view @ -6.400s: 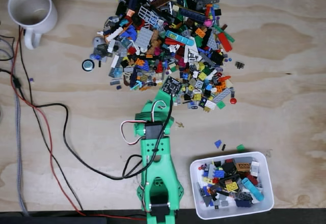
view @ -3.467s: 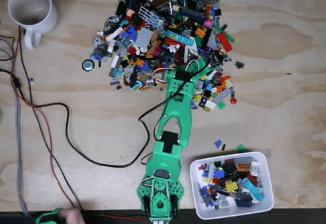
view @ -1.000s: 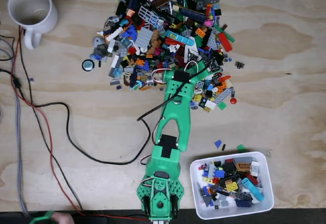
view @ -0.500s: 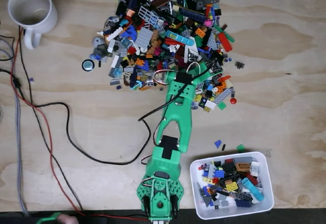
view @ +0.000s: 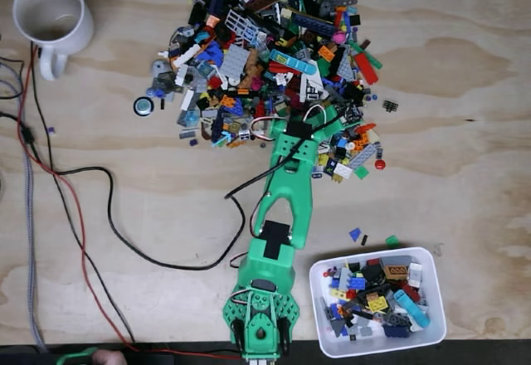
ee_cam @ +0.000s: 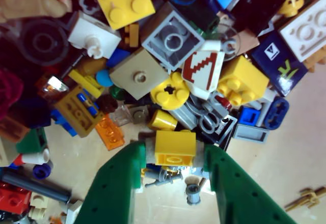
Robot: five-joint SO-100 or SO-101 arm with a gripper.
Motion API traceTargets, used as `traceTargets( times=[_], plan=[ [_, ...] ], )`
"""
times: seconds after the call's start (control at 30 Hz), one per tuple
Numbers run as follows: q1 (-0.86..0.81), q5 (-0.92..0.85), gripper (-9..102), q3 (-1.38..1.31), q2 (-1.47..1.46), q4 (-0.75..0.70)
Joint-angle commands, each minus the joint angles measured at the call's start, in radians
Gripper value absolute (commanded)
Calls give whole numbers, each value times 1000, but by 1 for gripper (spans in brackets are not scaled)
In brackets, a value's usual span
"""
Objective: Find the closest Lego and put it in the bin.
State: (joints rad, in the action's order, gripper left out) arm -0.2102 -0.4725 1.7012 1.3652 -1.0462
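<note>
Since a moment ago my arm (view: pixel 282 207) has stayed still at the pile (view: pixel 274 58). My jaws (ee_cam: pixel 174 155) are clenched on a yellow brick (ee_cam: pixel 174 148) at its near edge. Bin (view: pixel 377 344) sits well apart, lower right.

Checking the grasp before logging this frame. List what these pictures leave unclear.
- Fixed view: the gripper tips and what they hold are hidden by the green arm itself.
- Wrist view: the yellow brick sits between the green fingers; lifted or resting, unclear.
- Wrist view: the Lego pile is cut off by the edges.
- Fixed view: the bin contents are too small to identify.
</note>
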Motion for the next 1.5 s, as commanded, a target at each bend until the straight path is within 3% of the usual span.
traceTargets(
  times=[0.0,0.2,0.4,0.67,0.87,1.13,1.33,1.47],
  plan=[
    [14,11,7,-9,78,17],
    [18,-9,2,-49,129,-35],
    [29,-98,4,-239,405,-399],
    [-281,-278,5,-97,776,-548],
    [-687,-460,5,52,893,-497],
    [-1118,-698,5,314,979,-296],
    [-1273,-788,5,422,1000,-202],
    [-1259,-781,10,448,999,-172]
  ],
)
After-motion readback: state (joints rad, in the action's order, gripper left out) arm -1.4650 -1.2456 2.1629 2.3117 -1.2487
